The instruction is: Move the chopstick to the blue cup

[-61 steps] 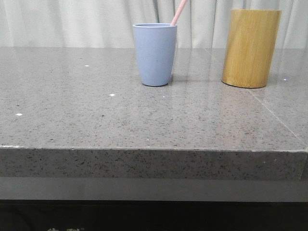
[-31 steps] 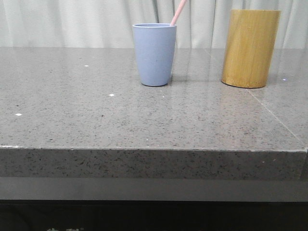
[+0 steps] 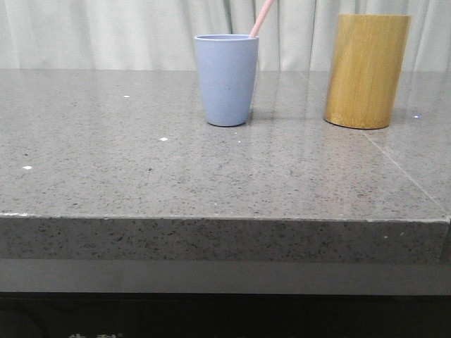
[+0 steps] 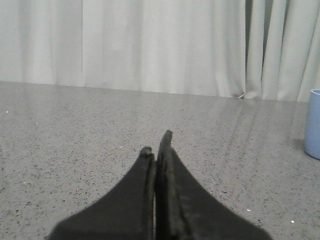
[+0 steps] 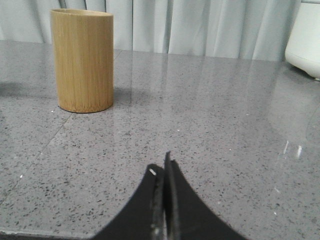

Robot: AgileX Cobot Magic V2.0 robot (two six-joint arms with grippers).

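Black fingers of the left end effector (image 4: 156, 142) and right end effector (image 5: 162, 165) are pressed together over the speckled desk (image 3: 211, 176). Farther off, the chopstick (image 3: 261, 17) leans in the blue cup (image 3: 226, 79), unchanged; beyond the bamboo holder (image 5: 82, 60), a white object (image 5: 305, 40).

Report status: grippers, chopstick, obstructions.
Left gripper shut, empty. Right gripper shut, empty. Chopstick standing in blue cup. Bamboo holder stands apart.
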